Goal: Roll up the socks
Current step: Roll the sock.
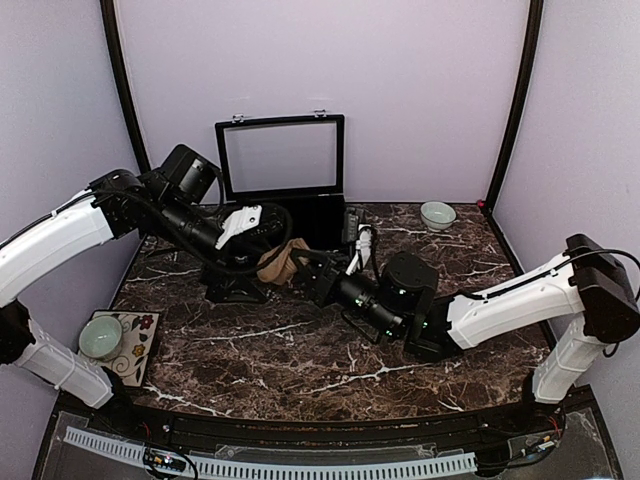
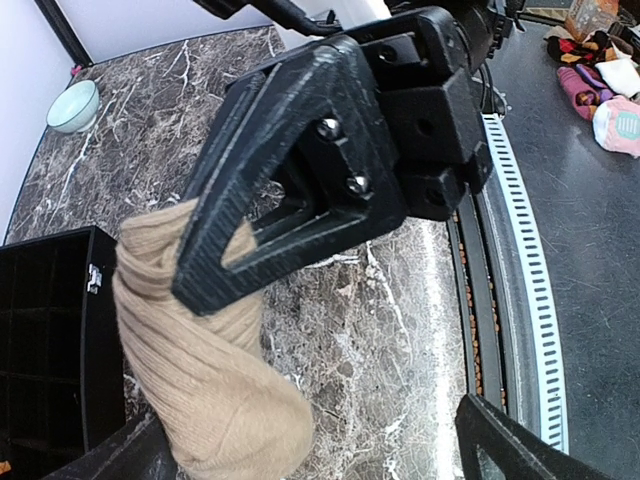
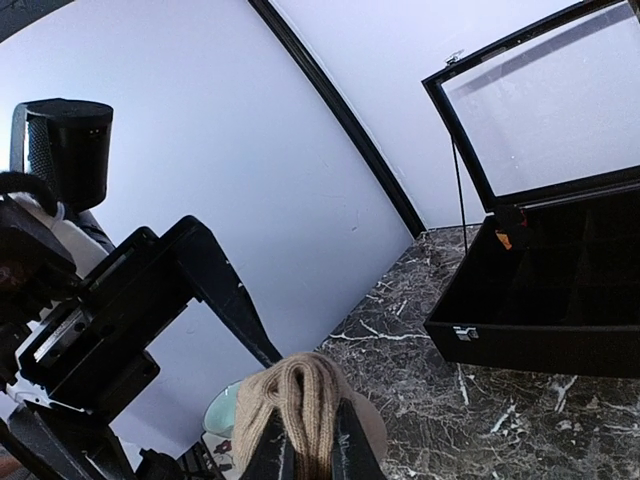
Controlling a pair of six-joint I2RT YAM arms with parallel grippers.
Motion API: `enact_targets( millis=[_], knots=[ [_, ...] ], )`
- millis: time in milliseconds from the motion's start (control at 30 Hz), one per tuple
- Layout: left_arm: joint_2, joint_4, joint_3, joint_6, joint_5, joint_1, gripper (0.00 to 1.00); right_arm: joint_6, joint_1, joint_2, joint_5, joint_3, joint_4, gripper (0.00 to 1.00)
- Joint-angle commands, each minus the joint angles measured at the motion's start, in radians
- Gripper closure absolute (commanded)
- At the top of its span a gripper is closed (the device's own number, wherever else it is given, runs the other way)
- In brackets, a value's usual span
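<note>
My right tool (image 3: 310, 452) is narrow, pinched on the soft tan-brown knitted sock (image 3: 298, 395). It holds the bundle above the dark marble-patterned table (image 1: 300, 350), just in front of the black compartment box with the clear hinged lid (image 1: 285, 195), which sits at the middle of the far edge. My left tool (image 2: 310, 452) stands wide, its 2 fingers spread far apart and closed on nothing. I judge the split deliberate: 1 tool clamps the sock so the folds cannot spring loose, while the other is free for a fresh hold or to tuck the cuff.

The top view gives the layout. Both arms meet over the far half of the table, left of its middle, with the sock a small tan lump between them, but it hides how either tool stands. My right wrist view shows the sock bunched in a pinched fold between my fingertips. My left wrist view shows what that one hides: the sock's length hangs below the clamp, thick and loose at its lower end, so I judge the roll unfinished.

I cannot find the 2nd sock in any view. A small red-orange scrap (image 3: 510, 232) in the box is too small to name.
</note>
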Motion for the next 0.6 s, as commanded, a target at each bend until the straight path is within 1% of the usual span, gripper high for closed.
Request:
enact_targets(
  millis=[0, 200, 333, 367, 433, 500, 567],
  knots=[
    [-0.028, -0.034, 0.003, 0.016, 0.046, -0.003, 0.02, 0.029, -0.008, -0.015, 0.002, -0.017, 0.097, 1.0],
    [-0.019, -0.036, 0.001, 0.027, 0.079, -0.002, 0.02, 0.047, -0.009, 0.009, -0.012, -0.006, 0.146, 1.0],
    [-0.015, -0.046, 0.01, 0.035, 0.092, -0.002, 0.02, 0.049, -0.009, 0.028, -0.051, -0.003, 0.194, 1.0],
    [-0.013, -0.059, 0.017, 0.042, 0.1, -0.002, 0.03, 0.04, -0.009, 0.03, -0.06, -0.008, 0.203, 1.0],
    [-0.013, -0.075, 0.022, 0.054, 0.115, 0.0, 0.09, 0.023, -0.01, 0.028, -0.099, -0.026, 0.246, 1.0],
    [-0.012, -0.07, 0.019, 0.054, 0.109, 0.004, 0.21, 0.013, -0.014, 0.032, -0.162, -0.042, 0.305, 1.0],
    [-0.01, -0.041, 0.007, 0.036, 0.08, 0.005, 0.35, 0.012, -0.014, 0.036, -0.206, -0.035, 0.313, 1.0]
  ],
)
